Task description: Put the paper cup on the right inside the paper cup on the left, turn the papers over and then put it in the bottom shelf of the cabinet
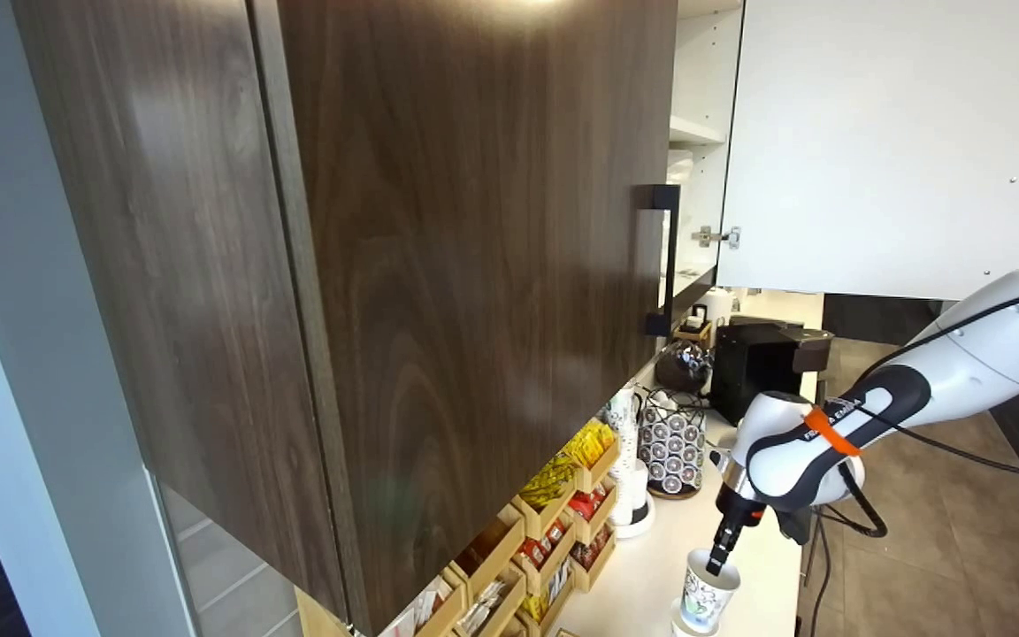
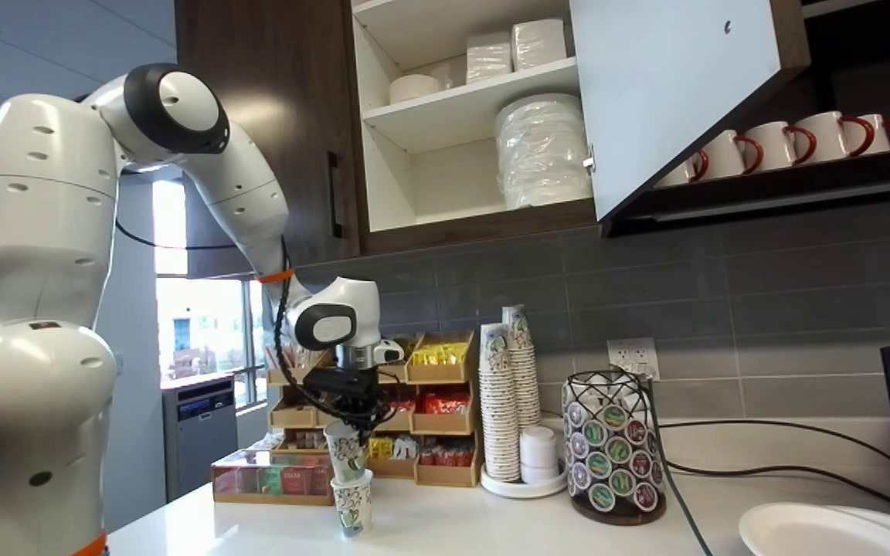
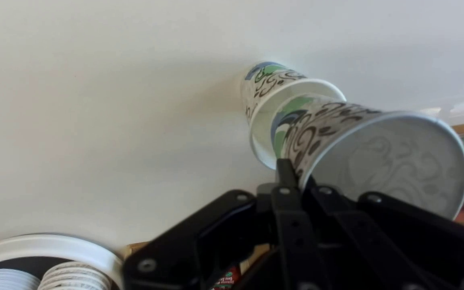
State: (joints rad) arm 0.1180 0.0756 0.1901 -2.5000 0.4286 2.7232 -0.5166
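I take the step in hand to be nesting. At left in the wrist view the lower cup (image 3: 270, 90) stands on the bench (image 3: 115, 141); to its right the upper cup (image 3: 361, 153) has its base within the lower one's mouth, how deep or how square I cannot tell. My fingers (image 3: 285, 171) are drawn together on its rim, one inside, one outside, only paper between. I should centre it, ease straight down and let go once it seats; squeezing hard would likely crease the rim, and a sideways nudge could tip both. (I see no sheets, so I read "the papers" as the cups.) For room, left to right in an exterior view: the bench runs off at far left; the tea box (image 2: 275, 475) and rack (image 2: 441, 401) stand behind the cups, so I would turn them over on the near side; the bottom shelf (image 2: 453, 181) of the cabinet (image 2: 484, 226) has a dark lip to clear, and I would enter left of the wrapped stack (image 2: 544, 150); the cup stacks (image 2: 501, 409) and pod holder (image 2: 616, 448) want a wide berth, and the door (image 2: 669, 85) bounds the right.
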